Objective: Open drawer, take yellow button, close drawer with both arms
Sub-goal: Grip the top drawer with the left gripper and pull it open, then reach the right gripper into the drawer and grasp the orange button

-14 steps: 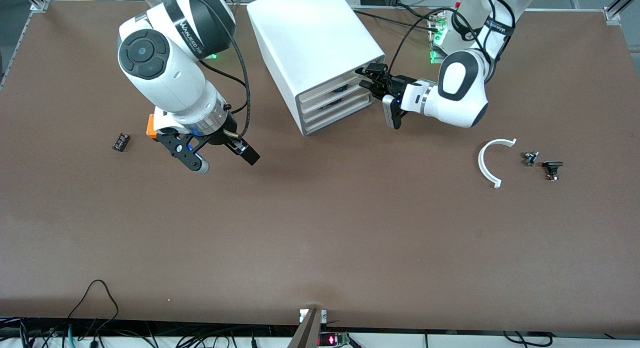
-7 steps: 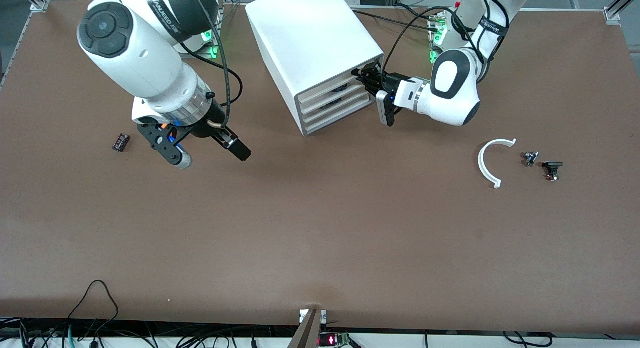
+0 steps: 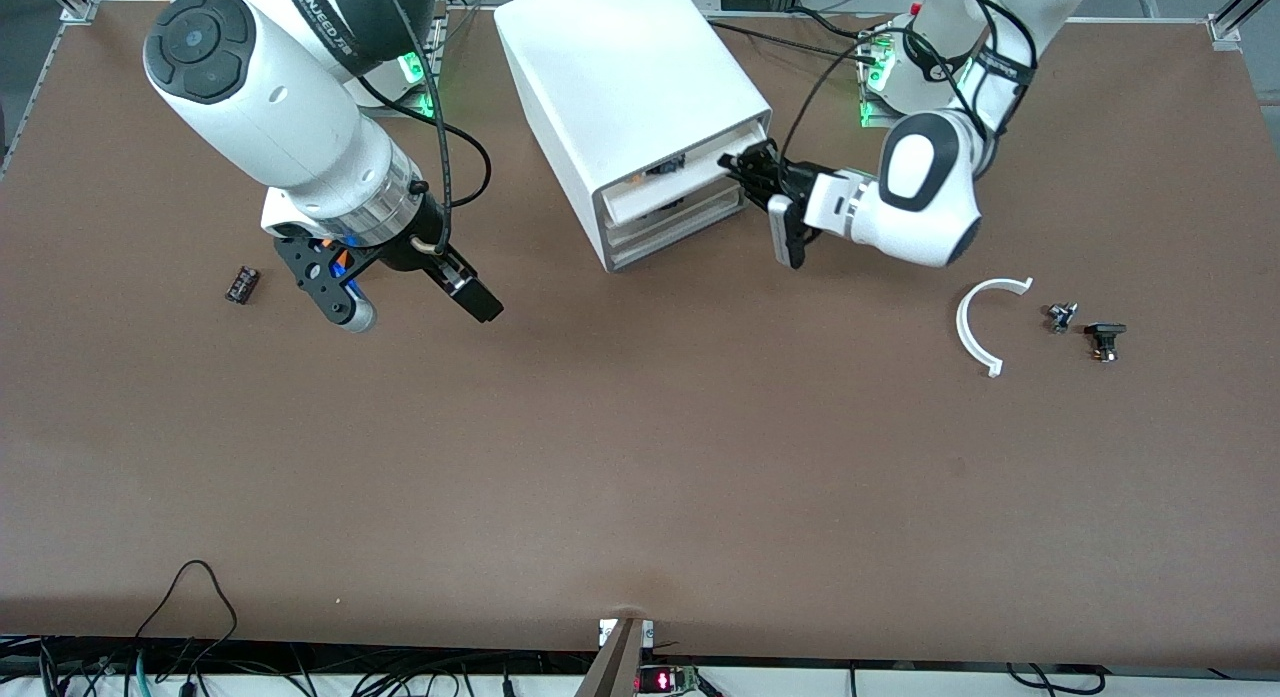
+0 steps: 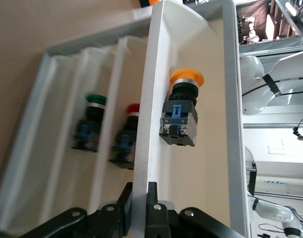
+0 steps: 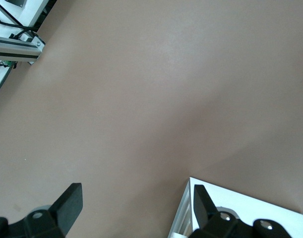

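Two arms reach in: the left gripper, level, pinches the cream front of the drawer, seemingly slightly open, with the button lying inside. The right gripper hangs spread and empty over the table, angled down.

The left gripper is clamped on the front panel of the cabinet's top drawer, wrist level. The right gripper, its 2 fingers spread wide, hangs over the table beside the cabinet.
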Controlling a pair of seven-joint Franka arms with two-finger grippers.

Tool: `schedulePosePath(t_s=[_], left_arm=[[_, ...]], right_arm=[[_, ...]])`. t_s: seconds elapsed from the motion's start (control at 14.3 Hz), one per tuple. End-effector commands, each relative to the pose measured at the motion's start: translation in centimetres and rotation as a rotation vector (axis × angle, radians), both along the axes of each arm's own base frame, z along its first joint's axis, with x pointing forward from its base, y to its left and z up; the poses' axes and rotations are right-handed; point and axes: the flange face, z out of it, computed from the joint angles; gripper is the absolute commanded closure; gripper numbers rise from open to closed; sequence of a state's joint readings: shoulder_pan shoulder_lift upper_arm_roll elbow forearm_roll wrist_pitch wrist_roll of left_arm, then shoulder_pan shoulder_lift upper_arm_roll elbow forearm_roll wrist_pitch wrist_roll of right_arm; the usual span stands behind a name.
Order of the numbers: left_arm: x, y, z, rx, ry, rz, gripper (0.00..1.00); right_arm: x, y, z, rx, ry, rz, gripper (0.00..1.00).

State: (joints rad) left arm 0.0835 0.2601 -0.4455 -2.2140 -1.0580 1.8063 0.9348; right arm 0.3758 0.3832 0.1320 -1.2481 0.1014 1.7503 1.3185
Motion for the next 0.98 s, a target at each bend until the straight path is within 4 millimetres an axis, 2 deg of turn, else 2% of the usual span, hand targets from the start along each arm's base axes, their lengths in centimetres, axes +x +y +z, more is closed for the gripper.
schedulePosePath(t_s=[0.0,0.21,0.49,0.56,0.63,0.84,0.91], left_arm=[[4.7,2.4,-2.1,0.009,-0.015,-0.002,1.0],[7.7,3.5,-2.2,-0.007,-0.033,0.036,1.0],[10.3,5.2,-2.1,0.018,-0.081,0.032,1.0],[11.1,6.2,-2.3,0.028,-0.089,0.037,1.0],[11.3,6.6,-2.5,0.024,-0.087,0.042,1.0],[11.6,6.9,-2.3,0.024,-0.091,0.049,1.0],[11.7,6.9,-2.1,0.023,-0.095,0.049,0.86]], right_arm=[[0.5,1.7,-1.2,0.021,0.022,-0.044,0.01],[-1.0,5.6,-1.8,0.038,0.033,-0.123,0.01],[-3.5,11.6,-3.5,0.041,0.072,-0.196,0.01],[-3.7,12.9,-4.0,0.048,0.076,-0.222,0.01],[-4.4,14.7,-4.6,0.051,0.083,-0.236,0.01],[-6.3,18.2,-5.9,0.047,0.102,-0.261,0.01],[-7.2,19.5,-6.8,0.041,0.11,-0.267,0.01]])
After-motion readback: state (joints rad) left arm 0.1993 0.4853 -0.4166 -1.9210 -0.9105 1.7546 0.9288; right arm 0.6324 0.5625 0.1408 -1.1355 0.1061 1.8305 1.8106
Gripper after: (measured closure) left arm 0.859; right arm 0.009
